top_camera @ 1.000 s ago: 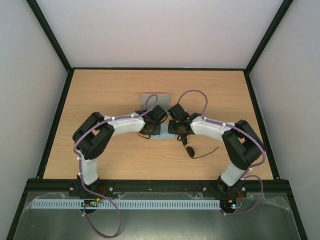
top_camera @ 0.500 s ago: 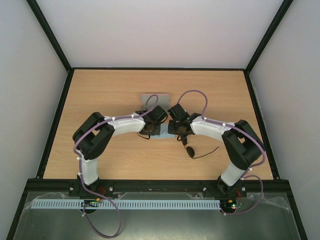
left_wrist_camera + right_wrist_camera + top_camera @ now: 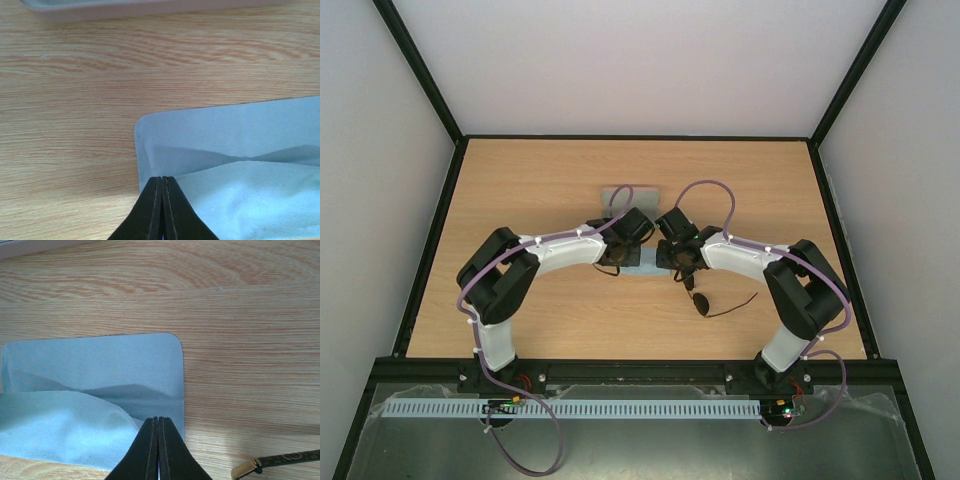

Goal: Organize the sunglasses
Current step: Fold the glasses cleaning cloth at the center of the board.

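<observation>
Top external view: the wooden table (image 3: 520, 200) fills the scene, with the left arm (image 3: 555, 250) and right arm (image 3: 750, 255) bent inward so their wrists meet near its middle. Just beyond the wrists, at the far side, lies a pale oblong case (image 3: 613, 192), partly hidden by a cable. Its edge also shows along the top of the left wrist view.

Between the two wrists lies a light blue cloth (image 3: 648, 264). In the left wrist view the cloth (image 3: 240, 145) lies flat at its far edge, and its near part rises in a fold toward the fingertips. The right wrist view shows the same on the other side of the cloth (image 3: 100, 365).

The sunglasses (image 3: 701, 303) rest on the table near and to the right of the cloth, apart from it and close to the right wrist. One thin temple arm stretches to the right.

The left gripper (image 3: 162, 182) is clenched, pinching the cloth's near left corner. The right gripper (image 3: 158, 422) is also clenched, pinching the lifted near right part of the cloth.
</observation>
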Motion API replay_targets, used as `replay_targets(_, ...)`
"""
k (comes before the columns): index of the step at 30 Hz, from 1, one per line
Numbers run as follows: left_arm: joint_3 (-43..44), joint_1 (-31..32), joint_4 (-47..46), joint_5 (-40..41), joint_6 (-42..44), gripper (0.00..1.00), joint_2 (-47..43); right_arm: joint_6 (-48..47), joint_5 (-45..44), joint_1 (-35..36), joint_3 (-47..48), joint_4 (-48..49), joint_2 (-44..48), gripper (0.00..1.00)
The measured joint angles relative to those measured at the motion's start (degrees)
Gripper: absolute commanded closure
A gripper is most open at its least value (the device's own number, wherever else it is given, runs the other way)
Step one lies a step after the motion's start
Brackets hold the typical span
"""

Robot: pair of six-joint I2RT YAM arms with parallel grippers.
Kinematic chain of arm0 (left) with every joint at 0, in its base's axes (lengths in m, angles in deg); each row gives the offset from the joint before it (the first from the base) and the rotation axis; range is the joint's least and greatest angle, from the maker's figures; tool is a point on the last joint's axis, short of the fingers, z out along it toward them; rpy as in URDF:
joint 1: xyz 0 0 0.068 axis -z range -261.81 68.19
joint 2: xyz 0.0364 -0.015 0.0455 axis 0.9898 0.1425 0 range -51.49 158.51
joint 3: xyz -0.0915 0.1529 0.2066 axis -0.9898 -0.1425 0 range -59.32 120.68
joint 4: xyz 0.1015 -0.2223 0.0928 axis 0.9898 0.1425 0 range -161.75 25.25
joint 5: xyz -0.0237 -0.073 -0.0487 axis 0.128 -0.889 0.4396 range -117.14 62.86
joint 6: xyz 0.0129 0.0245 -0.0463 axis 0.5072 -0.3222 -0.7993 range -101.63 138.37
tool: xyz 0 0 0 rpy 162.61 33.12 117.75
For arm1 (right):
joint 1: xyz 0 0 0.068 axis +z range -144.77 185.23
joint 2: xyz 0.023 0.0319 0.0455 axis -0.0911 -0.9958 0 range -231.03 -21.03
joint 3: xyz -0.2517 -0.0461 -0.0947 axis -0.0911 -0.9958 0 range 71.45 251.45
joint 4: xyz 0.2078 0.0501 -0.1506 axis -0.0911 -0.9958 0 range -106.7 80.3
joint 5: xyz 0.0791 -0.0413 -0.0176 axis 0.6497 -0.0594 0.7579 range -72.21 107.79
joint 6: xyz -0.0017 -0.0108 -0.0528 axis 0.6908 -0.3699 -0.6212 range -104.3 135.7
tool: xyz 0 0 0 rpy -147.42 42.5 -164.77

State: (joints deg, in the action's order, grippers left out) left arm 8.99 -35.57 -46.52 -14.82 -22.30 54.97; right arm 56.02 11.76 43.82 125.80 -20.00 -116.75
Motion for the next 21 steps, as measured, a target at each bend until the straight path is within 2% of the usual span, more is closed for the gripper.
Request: replay_targets(21, 0.02, -2.27, -0.09, 0.85, 0.28, 0.98, -0.02, -0.92, -0.74, -0.94, 4.79, -0.52, -2.99, 0.99)
